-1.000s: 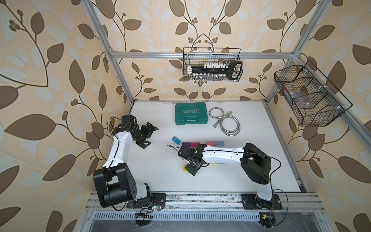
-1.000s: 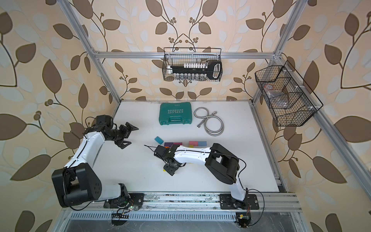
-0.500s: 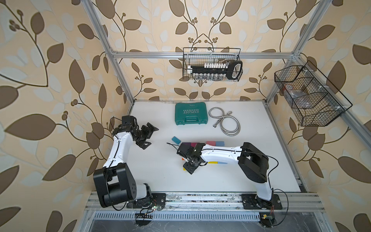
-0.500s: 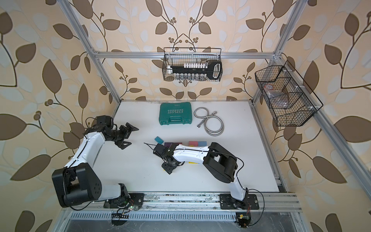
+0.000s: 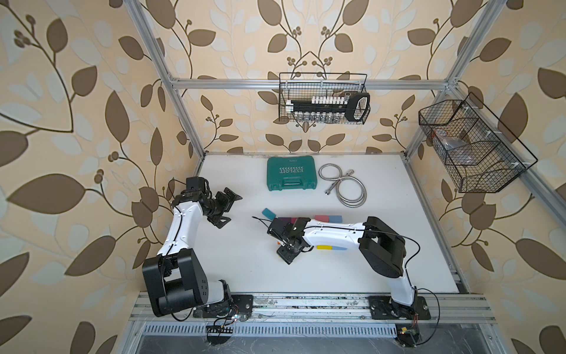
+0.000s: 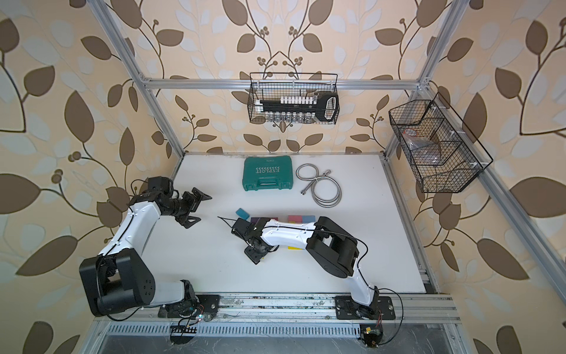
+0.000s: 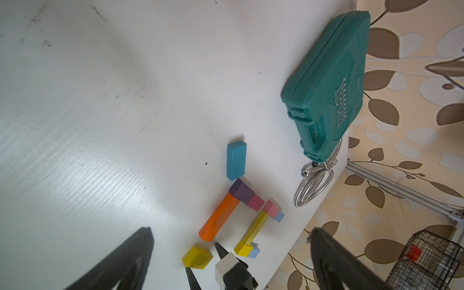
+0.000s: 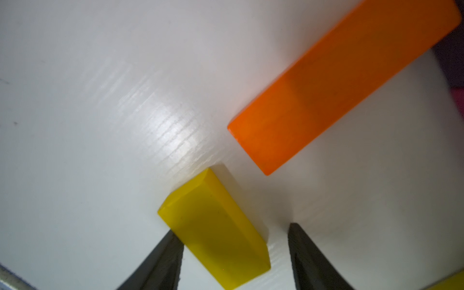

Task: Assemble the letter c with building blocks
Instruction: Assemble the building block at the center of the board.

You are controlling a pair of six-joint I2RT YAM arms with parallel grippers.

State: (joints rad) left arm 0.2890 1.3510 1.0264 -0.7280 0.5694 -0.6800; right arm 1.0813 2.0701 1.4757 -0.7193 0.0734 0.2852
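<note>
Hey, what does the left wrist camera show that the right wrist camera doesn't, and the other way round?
Only the left wrist view: the teal block, the pink block, the green tool case and the metal hose.

Only the right wrist view: a close look at the gap between the small yellow block and one finger of the right end effector, so nothing is clamped.

Both: the orange block, the small yellow block just off its end, and the open right end effector straddling that yellow block.
</note>
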